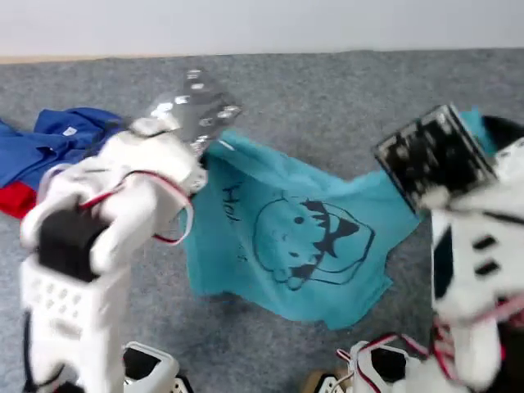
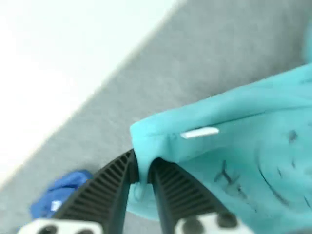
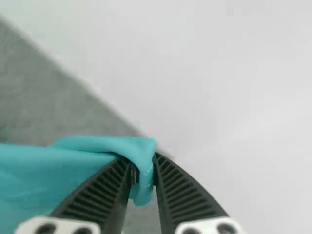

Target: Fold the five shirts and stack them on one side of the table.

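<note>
A teal shirt (image 1: 295, 237) with a dark cartoon print hangs lifted above the grey table, held at both upper corners. My left gripper (image 2: 143, 168) is shut on its corner near a white label (image 2: 200, 132); in the high view this arm is the one on the left (image 1: 192, 115). My right gripper (image 3: 143, 170) is shut on the other teal corner (image 3: 131, 146), and that arm stands on the right (image 1: 434, 155). The shirt's lower edge drapes onto the table (image 1: 327, 90).
A blue shirt (image 1: 57, 139) with a red one (image 1: 16, 199) under it lies bunched at the table's far left, also seen as blue cloth (image 2: 61, 192). A pale wall (image 1: 262, 24) runs behind the table. Both arm bases stand at the near edge.
</note>
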Robot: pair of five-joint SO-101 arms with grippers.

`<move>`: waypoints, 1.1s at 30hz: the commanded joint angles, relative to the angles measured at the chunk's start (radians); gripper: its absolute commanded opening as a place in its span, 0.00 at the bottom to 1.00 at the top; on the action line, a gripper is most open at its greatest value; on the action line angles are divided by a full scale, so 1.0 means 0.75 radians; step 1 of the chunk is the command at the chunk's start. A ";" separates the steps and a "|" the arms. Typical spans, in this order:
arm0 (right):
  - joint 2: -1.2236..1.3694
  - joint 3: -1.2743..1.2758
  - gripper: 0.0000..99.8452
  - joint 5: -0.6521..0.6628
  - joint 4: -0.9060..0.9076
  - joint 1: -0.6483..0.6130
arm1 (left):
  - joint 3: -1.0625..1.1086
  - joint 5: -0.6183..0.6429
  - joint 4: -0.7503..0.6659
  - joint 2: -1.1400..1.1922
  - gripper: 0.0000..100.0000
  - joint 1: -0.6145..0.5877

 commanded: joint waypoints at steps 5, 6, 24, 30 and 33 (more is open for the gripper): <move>-0.024 -0.358 0.01 0.012 -0.032 0.185 | -0.052 -0.004 -0.295 -0.317 0.00 -0.039; -0.024 -0.393 0.01 0.012 -0.032 0.202 | -0.052 -0.004 -0.338 -0.346 0.00 -0.039; -0.024 -0.622 0.01 0.094 -0.263 0.214 | -0.328 -0.016 -0.295 -0.460 0.00 -0.084; -0.026 -0.696 0.01 0.151 -0.310 0.214 | -0.486 -0.059 -0.088 -0.460 0.00 -0.084; -0.026 -0.730 0.01 0.162 -0.308 0.214 | -0.523 -0.059 -0.031 -0.460 0.00 -0.086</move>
